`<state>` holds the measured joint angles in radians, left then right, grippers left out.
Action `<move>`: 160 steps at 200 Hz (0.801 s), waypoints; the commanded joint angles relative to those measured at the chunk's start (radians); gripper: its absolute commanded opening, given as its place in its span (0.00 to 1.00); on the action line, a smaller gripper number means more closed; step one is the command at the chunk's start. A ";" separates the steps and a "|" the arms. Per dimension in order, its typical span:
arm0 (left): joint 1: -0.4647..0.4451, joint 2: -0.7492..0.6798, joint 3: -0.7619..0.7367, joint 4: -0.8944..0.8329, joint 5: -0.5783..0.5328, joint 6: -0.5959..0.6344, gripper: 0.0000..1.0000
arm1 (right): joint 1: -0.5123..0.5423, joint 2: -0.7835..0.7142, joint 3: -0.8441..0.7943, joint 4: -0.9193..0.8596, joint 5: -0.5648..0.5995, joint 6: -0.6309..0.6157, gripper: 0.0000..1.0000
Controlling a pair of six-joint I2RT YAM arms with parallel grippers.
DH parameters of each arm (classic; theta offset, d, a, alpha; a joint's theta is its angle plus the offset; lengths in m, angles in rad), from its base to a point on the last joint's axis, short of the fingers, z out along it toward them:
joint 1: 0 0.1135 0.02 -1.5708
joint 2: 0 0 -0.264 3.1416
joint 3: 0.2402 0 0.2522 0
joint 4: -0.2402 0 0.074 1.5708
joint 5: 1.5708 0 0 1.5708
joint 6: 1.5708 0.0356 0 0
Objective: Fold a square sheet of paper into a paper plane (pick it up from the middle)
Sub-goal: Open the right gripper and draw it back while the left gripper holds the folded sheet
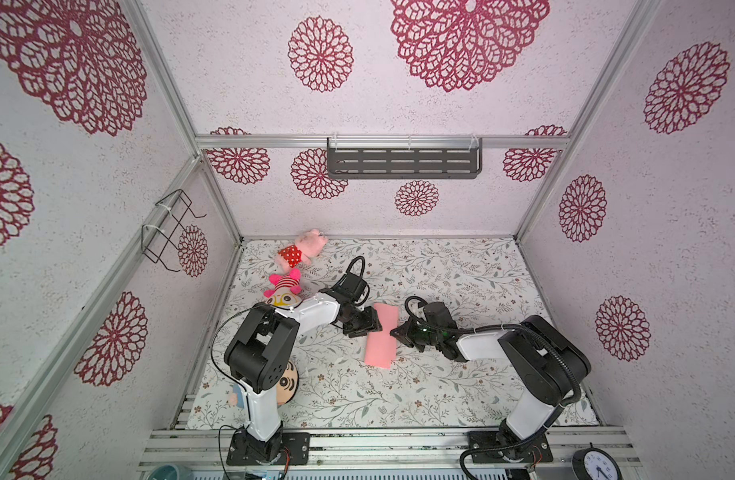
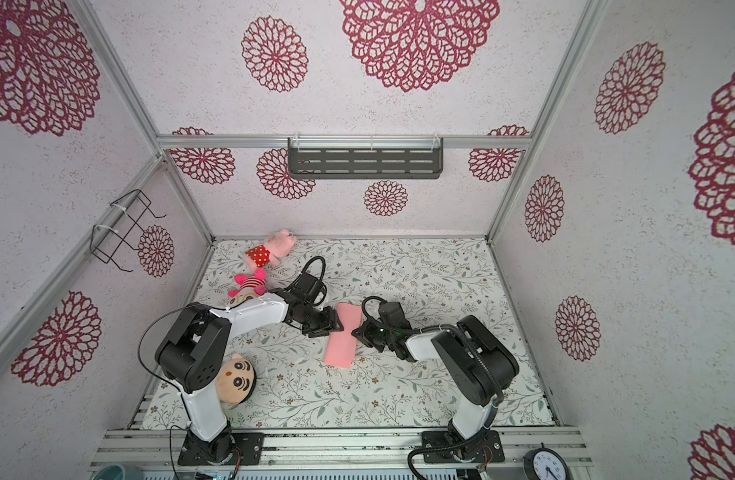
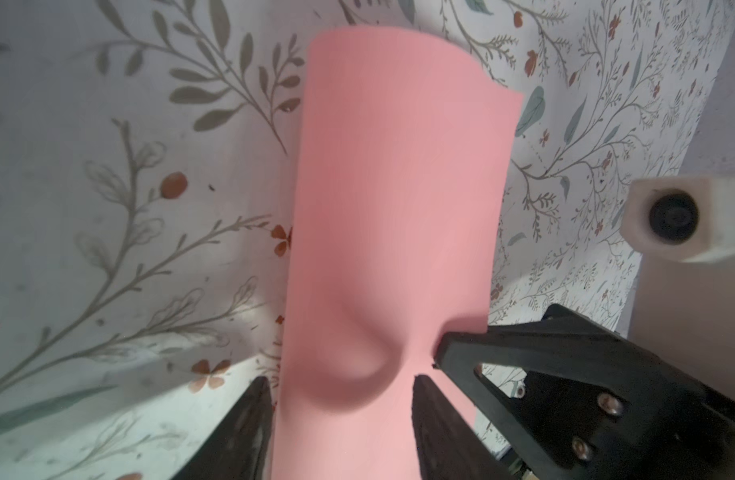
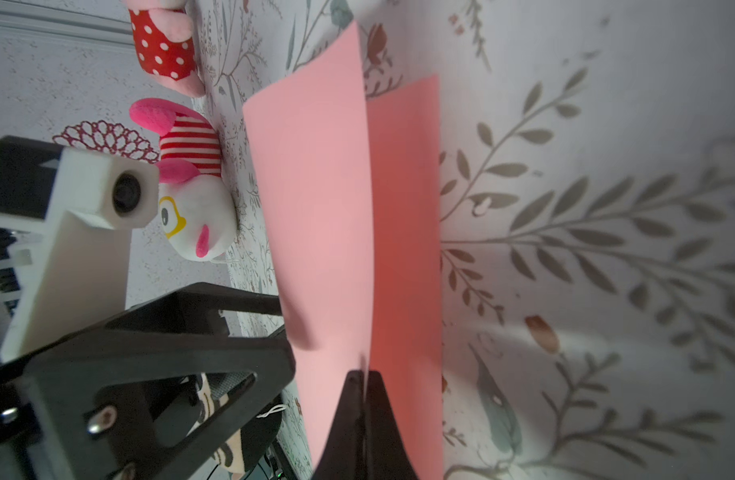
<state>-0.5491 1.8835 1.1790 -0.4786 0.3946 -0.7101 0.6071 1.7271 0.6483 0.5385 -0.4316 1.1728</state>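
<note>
Leaf-print tabletop (image 1: 440, 386) inside flower-papered walls (image 1: 87, 208) — right claw (image 4: 363, 380) pinching paper (image 1: 381, 336); left claw (image 3: 342, 409) astride it, parted.

Enclosure walls (image 1: 399, 104) were pale textured panels printed with dark red lace-like rosettes, joined by aluminium frame rails (image 1: 382, 142). A dark slotted metal shelf (image 1: 404, 163) hung from the rear rail and a black wire rack (image 1: 172, 230) from the side rail at the left of both top views. The surface (image 1: 461, 270) carried a white cloth with grey-green sprigs and small rust flowers; lighting was even and diffuse.
</note>
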 commanded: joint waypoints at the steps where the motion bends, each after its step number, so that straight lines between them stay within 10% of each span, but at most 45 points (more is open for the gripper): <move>1: -0.009 0.022 0.021 -0.029 -0.005 0.018 0.53 | 0.005 0.012 0.003 0.030 -0.022 0.024 0.07; 160: -0.015 0.064 0.035 -0.091 -0.054 0.031 0.38 | -0.050 -0.207 -0.002 -0.246 0.156 -0.151 0.46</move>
<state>-0.5526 1.9224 1.1961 -0.5499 0.3664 -0.6765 0.5648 1.5547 0.6468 0.3527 -0.3317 1.0702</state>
